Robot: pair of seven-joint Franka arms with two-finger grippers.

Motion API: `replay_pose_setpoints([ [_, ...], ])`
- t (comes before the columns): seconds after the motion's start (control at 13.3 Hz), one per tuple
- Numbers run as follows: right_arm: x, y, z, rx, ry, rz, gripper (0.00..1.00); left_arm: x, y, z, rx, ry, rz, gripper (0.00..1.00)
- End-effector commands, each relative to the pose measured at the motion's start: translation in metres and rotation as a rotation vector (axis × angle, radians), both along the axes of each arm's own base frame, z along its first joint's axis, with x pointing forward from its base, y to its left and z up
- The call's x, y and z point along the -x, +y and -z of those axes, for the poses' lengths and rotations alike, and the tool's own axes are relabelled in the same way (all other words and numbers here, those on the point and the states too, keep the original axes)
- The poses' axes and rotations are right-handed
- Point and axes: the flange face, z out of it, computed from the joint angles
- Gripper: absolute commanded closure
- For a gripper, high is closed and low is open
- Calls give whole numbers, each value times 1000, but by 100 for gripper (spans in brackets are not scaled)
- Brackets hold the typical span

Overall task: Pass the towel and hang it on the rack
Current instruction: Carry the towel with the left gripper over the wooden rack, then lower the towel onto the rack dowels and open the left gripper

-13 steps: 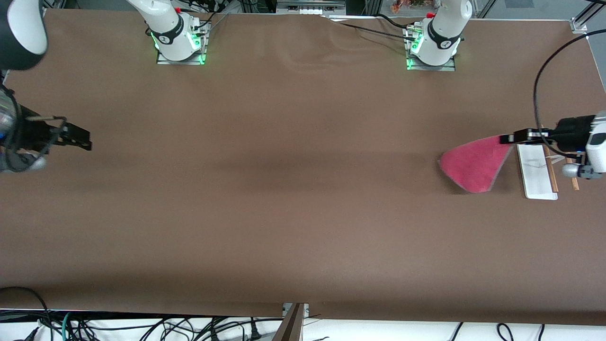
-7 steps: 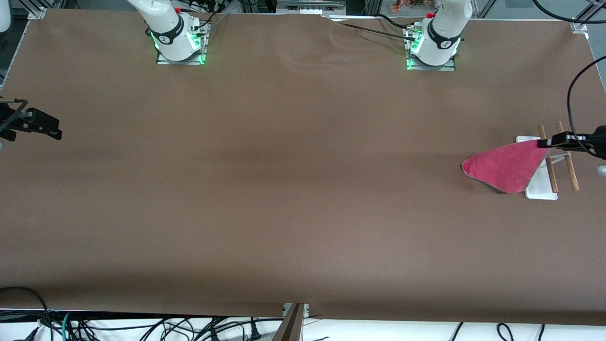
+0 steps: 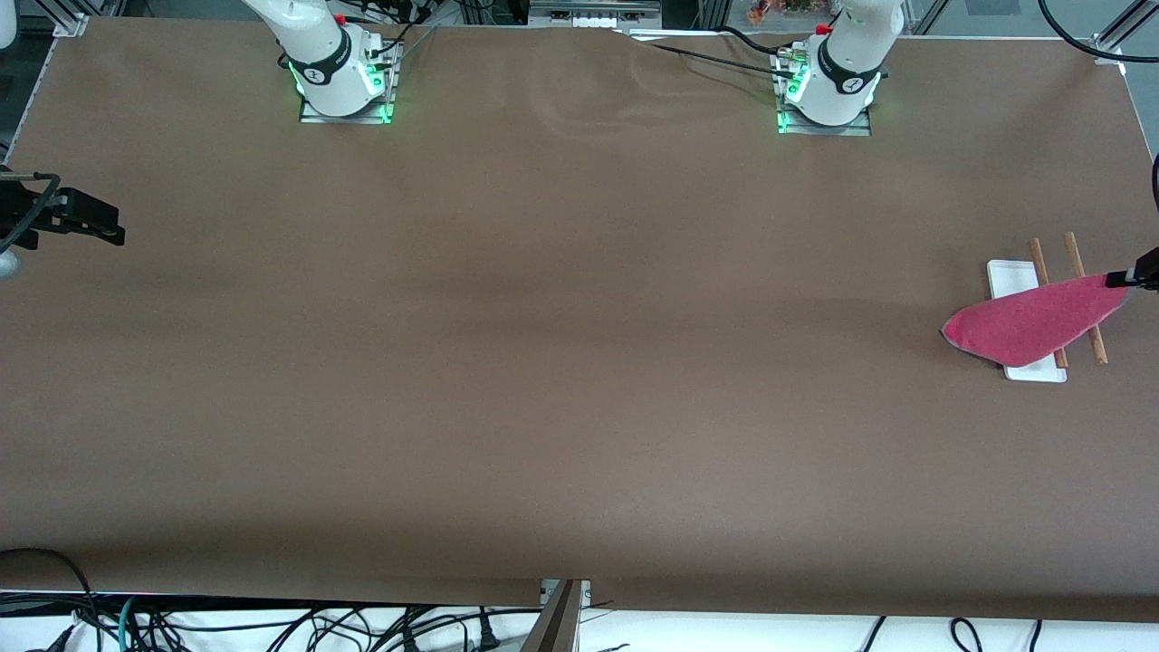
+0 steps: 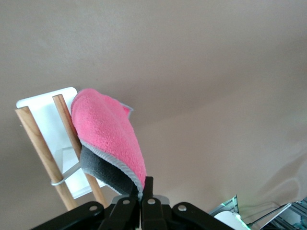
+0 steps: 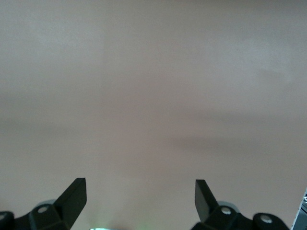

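1. hanging from the left gripper (image 3: pixel 1125 280), the towel (image 3: pixel 1032 321) is pinched by one corner between fingers pressed together; in the front view it trails from that corner toward 8 o'clock, pink side up.
2. the towel hangs in the air, hiding parts of the rack's brown rods and white base from the front view, at the left arm's end of the table (image 3: pixel 561 362).
3. the left wrist view adds the towel's (image 4: pixel 112 139) dark grey underside, its light edging, and the rack's (image 4: pixel 41 143) white crosspiece; the left gripper (image 4: pixel 144 189) clamps the cloth.
4. the right gripper (image 3: pixel 113 231) waits over the table's other end; the right wrist view shows its fingers (image 5: pixel 74 194) spread wide apart, holding nothing.
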Motion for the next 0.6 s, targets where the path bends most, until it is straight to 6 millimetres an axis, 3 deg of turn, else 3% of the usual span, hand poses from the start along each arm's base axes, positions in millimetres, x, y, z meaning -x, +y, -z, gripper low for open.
replay_pose_setpoints([
  [0.0,8,-2,-3,7,8,-32,0,1,17,-21,-21,-34,94,100],
  [0.15,8,-4,-2,3,12,-41,0,6,32,-15,-12,-60,140,100],
  [0.53,5,-3,3,-2,15,-39,0,22,82,32,-11,-49,246,100],
])
